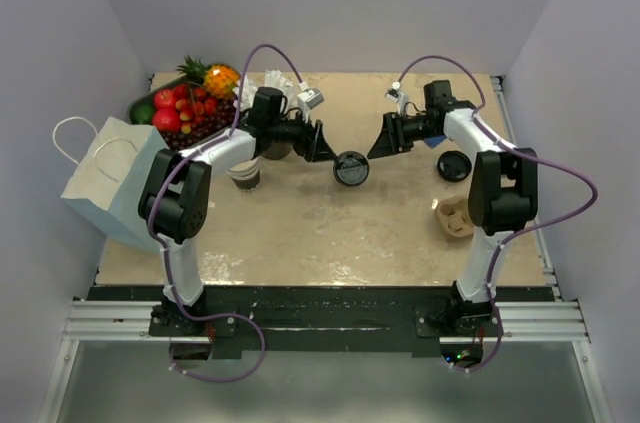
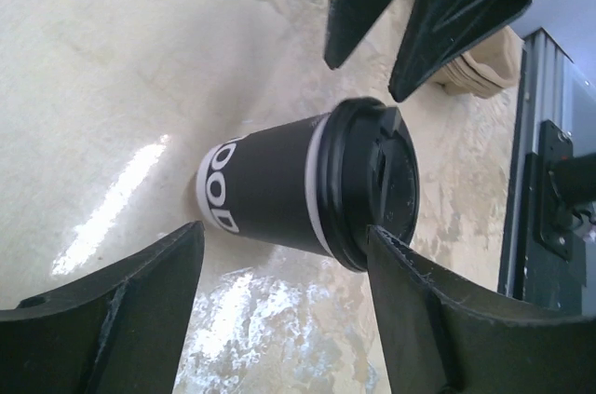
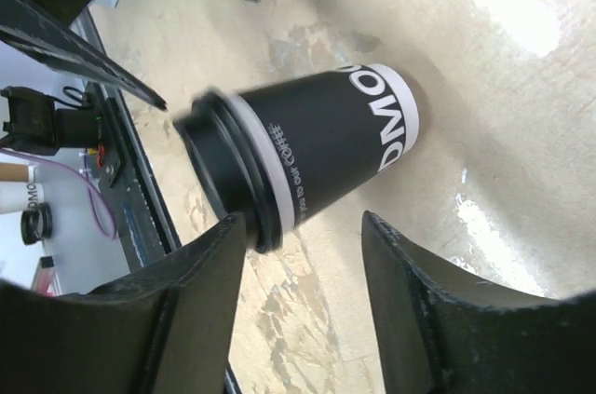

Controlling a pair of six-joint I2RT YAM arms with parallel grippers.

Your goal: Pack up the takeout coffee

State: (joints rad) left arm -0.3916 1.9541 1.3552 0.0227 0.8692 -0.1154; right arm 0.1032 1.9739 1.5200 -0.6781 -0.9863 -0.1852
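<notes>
The takeout coffee (image 1: 351, 168), a dark brown cup with white lettering and a black lid, stands upright on the table's middle. My left gripper (image 1: 322, 148) is open just to its left, my right gripper (image 1: 383, 148) open just to its right, both pointing at it. In the left wrist view the cup (image 2: 279, 194) lies just beyond my open left gripper (image 2: 284, 254), one fingertip (image 2: 391, 254) close by the lid's rim. In the right wrist view the cup (image 3: 326, 147) lies just beyond my open right gripper (image 3: 303, 226), one fingertip (image 3: 228, 236) at the lid's rim.
A white paper bag (image 1: 110, 183) stands at the table's left edge, with a fruit tray (image 1: 180, 108) behind it. A lidless cup stack (image 1: 245, 176) sits under the left arm. A loose black lid (image 1: 453, 165) and a cardboard carrier (image 1: 455, 218) lie at the right.
</notes>
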